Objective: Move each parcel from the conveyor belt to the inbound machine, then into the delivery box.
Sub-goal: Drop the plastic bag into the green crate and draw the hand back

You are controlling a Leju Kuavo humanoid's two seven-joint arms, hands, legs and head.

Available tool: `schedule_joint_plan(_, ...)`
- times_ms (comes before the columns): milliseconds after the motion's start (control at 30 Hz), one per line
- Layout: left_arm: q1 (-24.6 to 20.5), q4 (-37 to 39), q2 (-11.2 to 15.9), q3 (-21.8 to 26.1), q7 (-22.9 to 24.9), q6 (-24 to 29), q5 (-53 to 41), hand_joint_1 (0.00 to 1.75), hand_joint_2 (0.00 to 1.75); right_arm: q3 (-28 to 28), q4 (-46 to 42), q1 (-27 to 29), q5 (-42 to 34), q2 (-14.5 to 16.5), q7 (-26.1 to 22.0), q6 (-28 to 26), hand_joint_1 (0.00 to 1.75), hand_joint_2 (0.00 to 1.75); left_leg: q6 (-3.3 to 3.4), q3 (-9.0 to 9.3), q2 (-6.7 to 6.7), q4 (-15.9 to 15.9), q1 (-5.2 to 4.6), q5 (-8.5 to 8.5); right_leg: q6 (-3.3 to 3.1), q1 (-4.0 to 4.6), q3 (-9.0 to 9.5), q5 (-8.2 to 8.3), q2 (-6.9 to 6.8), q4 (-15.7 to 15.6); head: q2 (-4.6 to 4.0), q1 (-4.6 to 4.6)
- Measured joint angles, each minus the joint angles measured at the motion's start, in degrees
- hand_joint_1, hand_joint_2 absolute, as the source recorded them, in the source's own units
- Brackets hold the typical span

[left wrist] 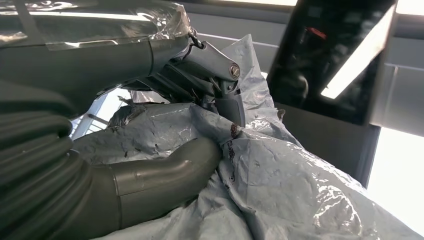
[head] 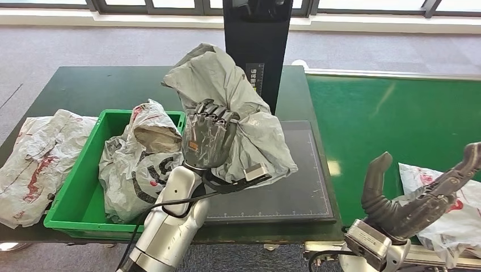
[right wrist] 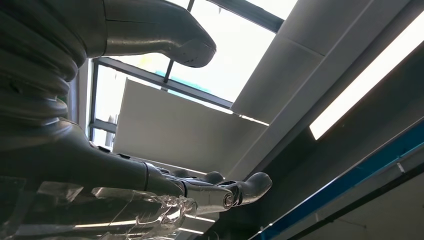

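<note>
Left hand (head: 209,135) grips grey parcel (head: 249,130), lifted over the inbound machine (head: 295,187) plate beside the green delivery box (head: 74,195). Right hand (head: 417,201) spread wide, palm up, holding nothing, probably just above white parcel (head: 448,224) at conveyor belt's (head: 391,119) near edge.

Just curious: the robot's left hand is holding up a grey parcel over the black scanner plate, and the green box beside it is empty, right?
Not quite. The left hand does hold the grey parcel over the black plate, but the head view shows the green box already holds a crumpled parcel.
</note>
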Motion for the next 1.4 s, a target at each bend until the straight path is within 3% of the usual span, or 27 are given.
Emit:
schedule_joint_plan(233,1.94,-6.36,0.58,7.28,-0.8,0.0,1.0,1.75,1.75,-0.41,-0.96,1.13,0.13,0.0,0.0,0.0,0.0,1.75,0.0,-0.02,0.0,-0.02,0.0,0.0,-0.01,0.0,-0.03,-0.01,0.0,0.0,0.01,-0.01)
schedule_joint_plan(400,2.74,-6.9,0.95,18.76,-4.22,0.0,3.17,1.75,1.75,-0.75,-2.05,2.26,0.19,0.04,-0.02,0.0,0.0,1.75,-0.02,-0.01,0.02,-0.04,0.03,0.01,-0.05,0.03,-0.05,-0.03,0.01,0.0,-0.01,-0.01)
schedule_joint_plan(700,0.37,-3.62,0.55,39.67,-7.64,-0.02,4.33,1.75,1.75,-0.9,-3.21,3.08,0.2,0.11,-0.03,0.0,0.0,1.75,-0.04,0.0,0.01,-0.03,0.03,0.02,-0.06,0.03,-0.06,-0.03,0.02,0.02,0.01,-0.01)
schedule_joint_plan(900,0.33,-2.59,0.43,45.11,-7.97,-0.02,5.25,1.75,1.75,-0.9,-3.27,3.12,0.26,0.11,-0.02,0.0,0.0,1.75,-0.03,-0.03,-0.04,-0.03,0.02,0.01,-0.06,0.02,-0.06,-0.03,-0.01,0.01,0.0,-0.01)
schedule_joint_plan(1167,0.33,-1.93,0.29,47.46,-7.88,-0.02,5.35,1.71,1.75,-0.9,-3.28,3.31,0.29,0.14,-0.02,0.0,0.0,1.75,-0.03,-0.03,-0.07,-0.03,0.03,0.01,-0.06,0.03,-0.06,-0.04,-0.04,0.01,0.01,-0.01)
schedule_joint_plan(1300,0.38,-2.02,0.25,47.86,-6.73,-0.02,5.35,0.0,1.75,-0.9,-3.28,3.31,0.25,0.15,-0.02,0.0,0.0,1.75,-0.03,-0.03,-0.08,-0.03,0.03,0.01,-0.06,0.03,-0.05,-0.04,-0.04,0.02,0.01,-0.01)
schedule_joint_plan(1400,0.7,-2.78,0.23,47.89,-6.15,-0.02,5.98,0.0,1.75,-0.9,-3.27,3.3,0.14,0.15,-0.02,0.0,0.0,1.75,-0.03,-0.03,-0.1,-0.03,0.03,0.01,-0.06,0.03,-0.04,-0.04,-0.04,0.02,0.0,0.0)
